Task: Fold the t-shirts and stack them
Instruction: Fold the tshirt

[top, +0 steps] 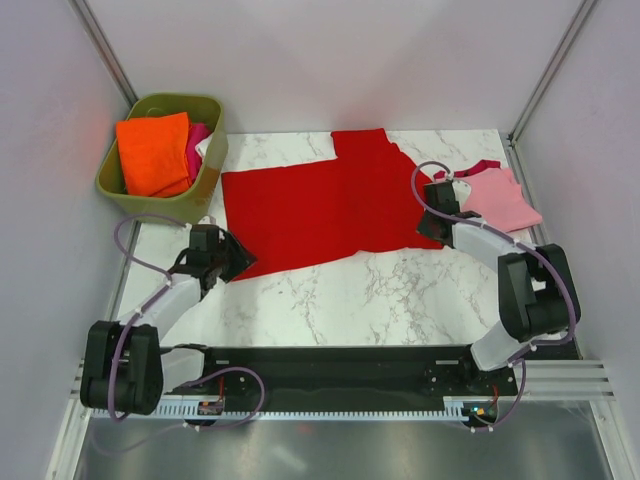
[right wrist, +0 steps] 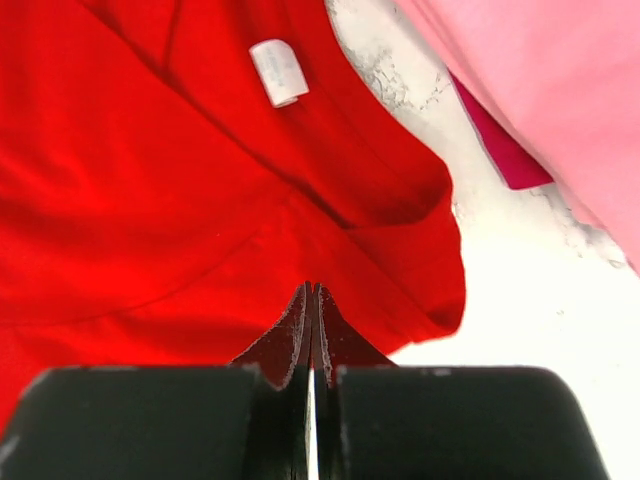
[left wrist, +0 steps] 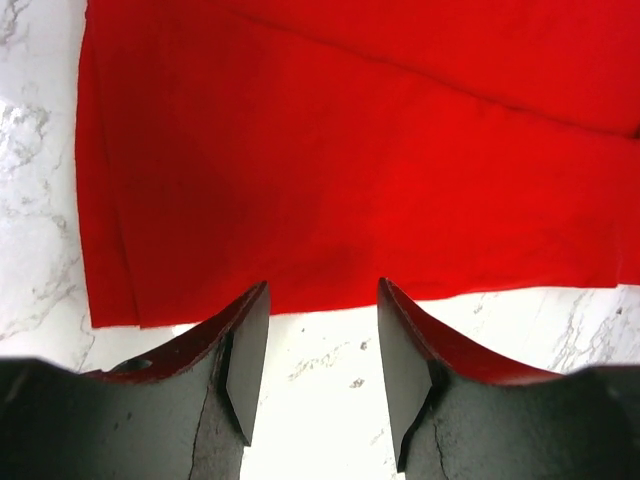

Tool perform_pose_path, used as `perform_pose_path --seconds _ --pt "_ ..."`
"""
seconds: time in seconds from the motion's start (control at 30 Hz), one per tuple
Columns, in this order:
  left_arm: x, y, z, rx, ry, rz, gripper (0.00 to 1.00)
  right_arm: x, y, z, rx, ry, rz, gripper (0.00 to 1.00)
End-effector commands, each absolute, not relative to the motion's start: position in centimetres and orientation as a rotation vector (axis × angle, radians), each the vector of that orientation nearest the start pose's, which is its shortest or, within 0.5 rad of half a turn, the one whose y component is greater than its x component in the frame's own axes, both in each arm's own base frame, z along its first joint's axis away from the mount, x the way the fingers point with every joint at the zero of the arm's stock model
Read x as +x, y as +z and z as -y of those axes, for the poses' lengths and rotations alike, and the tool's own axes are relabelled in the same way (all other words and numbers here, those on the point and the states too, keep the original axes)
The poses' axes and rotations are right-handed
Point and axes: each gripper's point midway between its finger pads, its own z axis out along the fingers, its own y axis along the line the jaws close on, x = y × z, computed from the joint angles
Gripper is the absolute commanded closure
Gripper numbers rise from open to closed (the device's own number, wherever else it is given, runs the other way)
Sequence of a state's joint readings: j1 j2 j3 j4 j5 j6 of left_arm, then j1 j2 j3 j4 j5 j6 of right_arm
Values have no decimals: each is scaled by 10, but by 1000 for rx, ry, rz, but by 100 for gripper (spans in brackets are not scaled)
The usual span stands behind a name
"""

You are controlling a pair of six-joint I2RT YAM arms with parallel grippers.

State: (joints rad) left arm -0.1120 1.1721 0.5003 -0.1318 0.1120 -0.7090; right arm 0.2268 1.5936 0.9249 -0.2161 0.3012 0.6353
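With right gripper (right wrist: pixel 311 295) shut over red shirt (top: pixel 310 210) near its right edge and left gripper (left wrist: pixel 320 300) open over the hem, near the front left corner, ease left forward, pinch hem, lift evenly.

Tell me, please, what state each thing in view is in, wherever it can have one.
red t-shirt, spread flat on the table.
pink t-shirt, lying flat beside it, untouched.
olive tub, holding a folded orange cloth.
left gripper, open, empty, at the red t-shirt's edge.
right gripper, shut at the red t-shirt's edge; a pinch cannot be confirmed.
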Motion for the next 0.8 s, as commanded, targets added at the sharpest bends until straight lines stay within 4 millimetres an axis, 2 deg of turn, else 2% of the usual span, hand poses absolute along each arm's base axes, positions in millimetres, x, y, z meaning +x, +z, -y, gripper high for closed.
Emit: perform_pose_path --seconds 0.0,0.1,0.2,0.23,0.27,0.3,0.4,0.43,0.47,0.57,0.77 --pt "304 57 87 -689 -574 -2303 46 403 54 -60 670 75 -2298 100" --pt "308 45 87 -717 -559 -2342 48 406 39 -55 700 57 -2325 100" --pt "310 36 84 -738 -521 -2368 57 405 24 -51 735 55 -2357 100" --pt "309 33 81 -756 -505 -2374 66 404 18 -50 739 47 -2369 100" --pt "309 31 77 -770 -473 -2370 68 403 15 -46 751 31 -2372 100" --pt "308 28 75 -779 -454 -2377 77 401 13 -42 758 12 -2374 100" --pt "304 25 65 -809 -375 -2390 84 396 8 -36 786 -24 -2385 100" --pt "302 25 64 -813 -363 -2400 90 393 7 -32 801 -44 -2384 100" --pt "302 25 56 -831 -305 -2392 92 392 7 -29 818 -52 -2384 100" --pt "294 26 44 -877 -225 -2400 95 382 4 -25 854 -62 -2389 100" --pt "281 33 29 -921 -194 -2365 95 350 2 -16 863 -125 -2424 100"
